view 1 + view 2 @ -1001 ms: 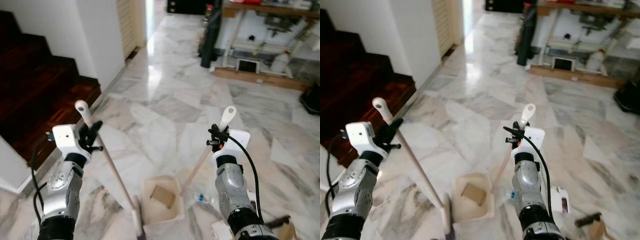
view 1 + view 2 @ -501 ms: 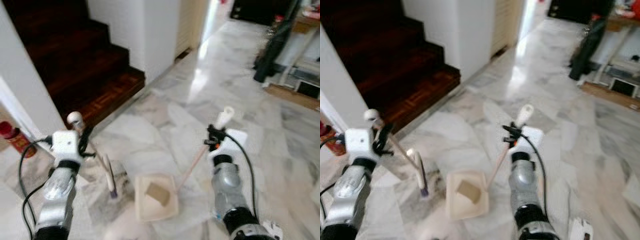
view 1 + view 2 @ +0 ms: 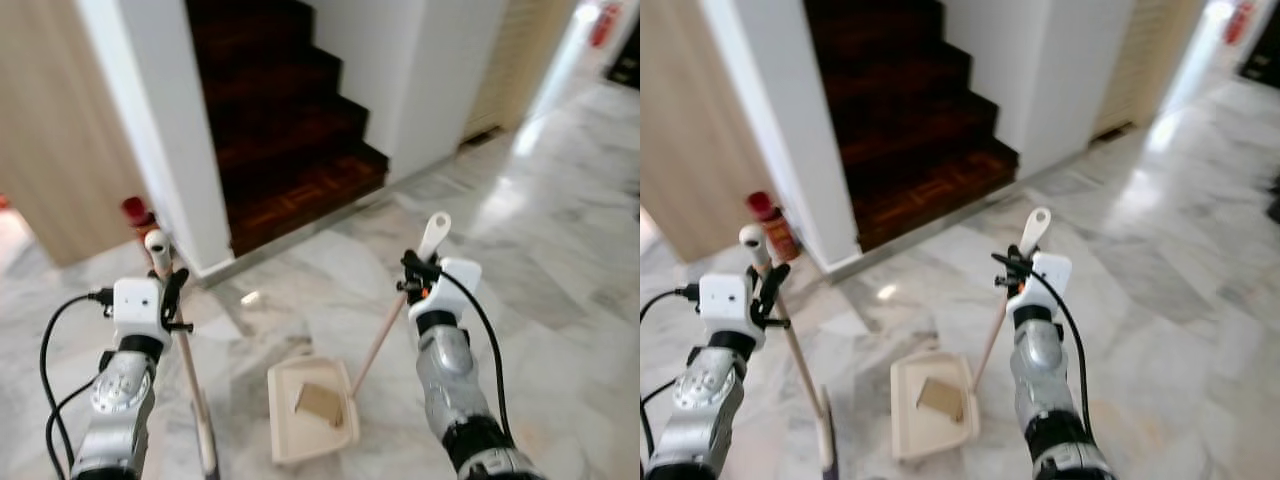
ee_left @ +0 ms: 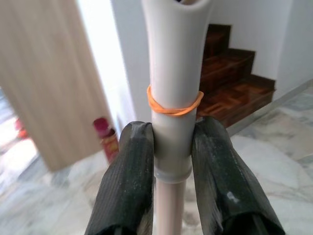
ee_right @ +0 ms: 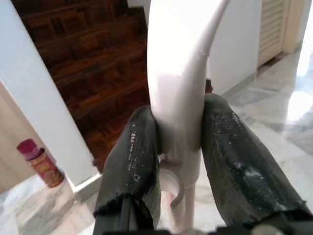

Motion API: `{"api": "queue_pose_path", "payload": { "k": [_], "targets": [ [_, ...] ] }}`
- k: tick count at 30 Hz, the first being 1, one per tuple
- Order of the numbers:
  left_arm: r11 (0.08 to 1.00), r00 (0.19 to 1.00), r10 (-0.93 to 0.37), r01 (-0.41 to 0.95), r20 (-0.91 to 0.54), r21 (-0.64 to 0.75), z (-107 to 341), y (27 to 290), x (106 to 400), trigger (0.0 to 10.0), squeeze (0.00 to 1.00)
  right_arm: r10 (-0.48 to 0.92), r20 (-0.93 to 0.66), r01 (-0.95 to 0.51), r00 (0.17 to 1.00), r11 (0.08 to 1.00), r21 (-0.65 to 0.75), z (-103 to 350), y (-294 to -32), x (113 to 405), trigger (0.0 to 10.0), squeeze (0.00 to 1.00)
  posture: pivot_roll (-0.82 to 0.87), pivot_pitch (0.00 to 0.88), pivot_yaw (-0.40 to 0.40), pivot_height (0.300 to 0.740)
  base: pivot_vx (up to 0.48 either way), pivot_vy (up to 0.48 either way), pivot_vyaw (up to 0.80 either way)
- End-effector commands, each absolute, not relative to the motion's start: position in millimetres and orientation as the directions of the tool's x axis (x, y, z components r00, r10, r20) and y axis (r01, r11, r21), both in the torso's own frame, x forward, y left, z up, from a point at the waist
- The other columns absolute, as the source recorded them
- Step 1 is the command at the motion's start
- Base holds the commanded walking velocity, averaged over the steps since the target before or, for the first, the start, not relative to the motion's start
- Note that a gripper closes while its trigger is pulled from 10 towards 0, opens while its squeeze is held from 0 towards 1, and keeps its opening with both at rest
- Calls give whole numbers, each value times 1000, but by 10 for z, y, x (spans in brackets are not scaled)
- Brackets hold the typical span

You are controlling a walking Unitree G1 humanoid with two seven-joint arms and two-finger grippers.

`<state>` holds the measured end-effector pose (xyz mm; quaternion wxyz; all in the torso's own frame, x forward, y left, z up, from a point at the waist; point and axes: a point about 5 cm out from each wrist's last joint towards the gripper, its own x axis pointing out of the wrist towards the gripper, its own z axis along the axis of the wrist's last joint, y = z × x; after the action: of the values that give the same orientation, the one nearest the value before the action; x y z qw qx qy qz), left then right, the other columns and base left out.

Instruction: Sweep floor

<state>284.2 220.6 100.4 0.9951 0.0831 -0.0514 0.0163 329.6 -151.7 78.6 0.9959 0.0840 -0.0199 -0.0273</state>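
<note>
Two grippers, each clamped on a handle: the left gripper (image 4: 171, 147) pinches the broom (image 3: 185, 350), the right gripper (image 5: 178, 132) the dustpan (image 3: 305, 405). The dustpan rests on the marble floor (image 3: 560, 270) between the arms, cardboard piece (image 3: 322, 402) inside, broom head just beside it.

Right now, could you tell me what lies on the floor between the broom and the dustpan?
Bare marble floor, seen in both eye views, separates broom and dustpan.

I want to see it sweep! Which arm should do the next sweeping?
Probably the left. The left gripper has its jaws shut on the broom handle, with the broom's head down at the floor beside the dustpan. The right gripper is busy holding the dustpan handle.
</note>
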Motion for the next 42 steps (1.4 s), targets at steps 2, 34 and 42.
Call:
{"api": "queue_pose_path", "payload": {
  "k": [2,34,42],
  "targets": [
    [984,989,23,-48,147,170,1082,2190,2840,10000,0,-67,91,49,994,982,181,932,-1535,3353,10000,0,155,0,-50,740,0,0,781],
    [988,991,9,-29,133,149,1037,2112,2820,10000,0,-33,85,16,996,981,191,938,-1462,3362,10000,0,161,0,-53,740,0,186,167],
    [989,991,-1,-20,134,149,1041,2091,2832,10000,0,-24,87,5,996,976,216,935,-1433,3358,10000,0,161,0,-51,740,0,325,428]
  ]
}}
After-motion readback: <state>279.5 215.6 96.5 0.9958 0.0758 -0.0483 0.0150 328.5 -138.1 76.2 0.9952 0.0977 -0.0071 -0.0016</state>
